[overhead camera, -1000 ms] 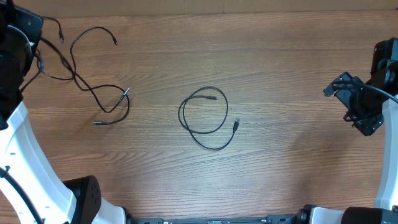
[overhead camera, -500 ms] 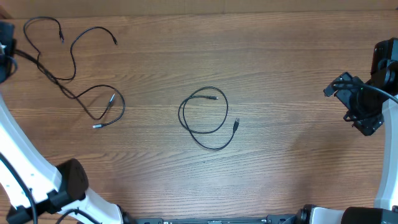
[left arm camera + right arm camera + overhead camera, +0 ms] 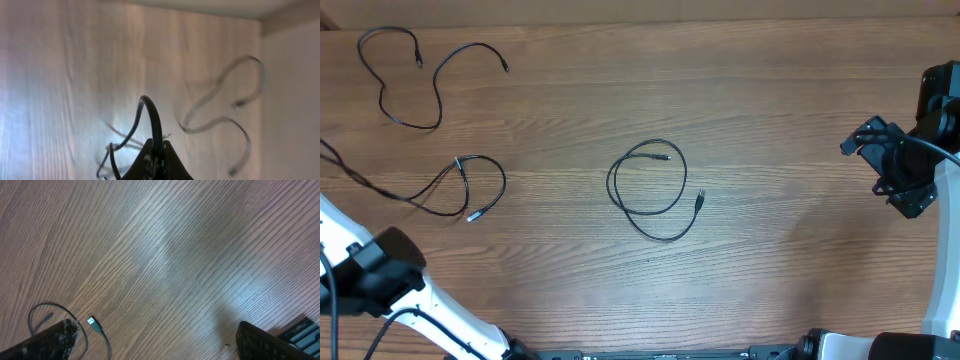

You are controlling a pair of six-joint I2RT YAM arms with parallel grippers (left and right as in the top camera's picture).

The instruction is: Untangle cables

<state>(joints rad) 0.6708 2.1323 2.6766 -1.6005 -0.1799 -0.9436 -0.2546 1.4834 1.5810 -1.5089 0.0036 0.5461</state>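
Table (image 3: 790, 110): brown wood, grain running left to right, fills the overhead frame, with a darker strip along the top edge. Soft bright sheen (image 3: 165, 240) on the wood at centre of the right wrist view. Left wrist view, right side: pale plain surface (image 3: 292, 110) past the table edge, blurred.

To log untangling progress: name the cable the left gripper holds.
The left cable, the one running off the overhead view's left edge; the left gripper pinches it. The squiggled cable and the coiled centre cable lie free.
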